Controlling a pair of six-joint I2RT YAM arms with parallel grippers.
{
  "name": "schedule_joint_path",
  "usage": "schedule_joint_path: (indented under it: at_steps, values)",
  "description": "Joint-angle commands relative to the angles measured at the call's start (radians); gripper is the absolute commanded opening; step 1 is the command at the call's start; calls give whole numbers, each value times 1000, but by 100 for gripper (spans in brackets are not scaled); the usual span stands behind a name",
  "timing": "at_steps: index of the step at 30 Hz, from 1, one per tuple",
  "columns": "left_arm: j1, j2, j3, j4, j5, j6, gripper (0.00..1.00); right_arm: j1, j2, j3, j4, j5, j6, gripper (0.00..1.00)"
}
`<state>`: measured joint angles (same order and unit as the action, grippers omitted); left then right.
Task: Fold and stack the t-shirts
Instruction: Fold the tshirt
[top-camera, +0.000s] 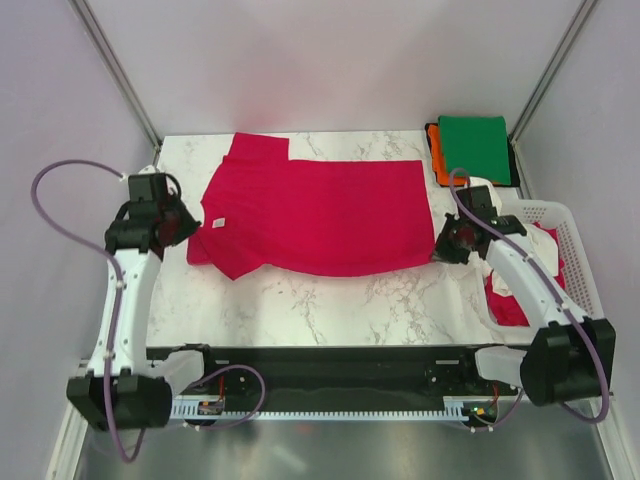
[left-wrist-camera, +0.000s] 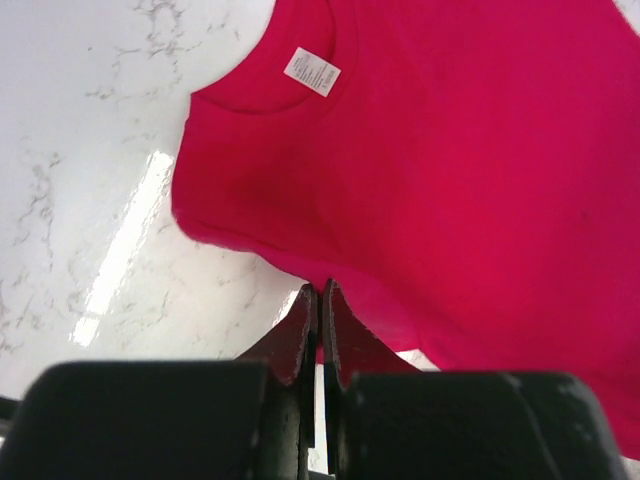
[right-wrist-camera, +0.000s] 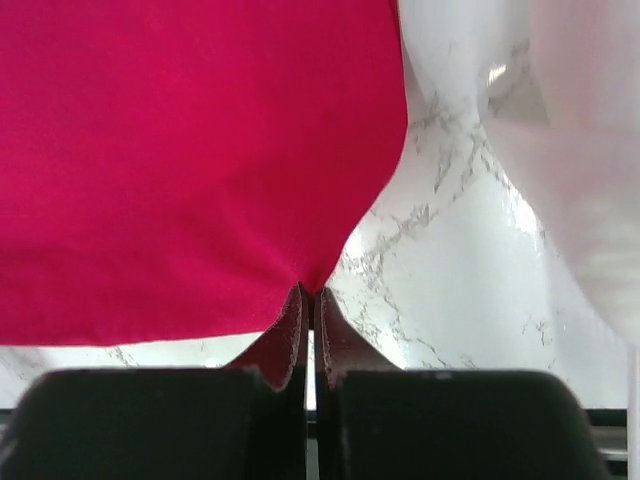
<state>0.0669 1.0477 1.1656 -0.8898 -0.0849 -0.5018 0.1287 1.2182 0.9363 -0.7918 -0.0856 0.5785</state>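
Note:
A large crimson-red t-shirt lies spread across the marble table, collar and white label to the left. My left gripper is shut on its left edge near the collar; the left wrist view shows the cloth pinched at the fingertips. My right gripper is shut on the shirt's right hem corner; the right wrist view shows the cloth pulled to a point at the fingertips. A folded green t-shirt lies on an orange one at the back right. More red cloth and white cloth lie in the basket.
A white slotted plastic basket stands at the right edge of the table, beside my right arm. Bare marble shows in front of the red shirt. Grey walls close the table in at the back and sides.

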Motion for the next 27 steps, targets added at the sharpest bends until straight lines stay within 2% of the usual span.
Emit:
schedule_joint_path:
  at_steps: [1, 5, 12, 21, 25, 26, 27]
  values:
    - [5, 138, 72, 86, 79, 91, 2, 0, 99, 133, 52, 58, -11, 0]
    - [5, 349, 198, 115, 80, 103, 2, -1, 231, 278, 63, 80, -23, 0]
    - [5, 596, 393, 141, 80, 132, 2, -15, 432, 440, 94, 124, -42, 0]
    - [5, 839, 601, 121, 79, 157, 2, -37, 630, 576, 101, 158, -36, 0]
    - [5, 948, 739, 85, 80, 166, 2, -41, 722, 627, 95, 168, -22, 0]
    - [5, 998, 770, 71, 109, 164, 6, -43, 736, 637, 94, 168, -17, 1]
    - [5, 1020, 807, 51, 132, 152, 27, -43, 748, 651, 88, 164, -16, 18]
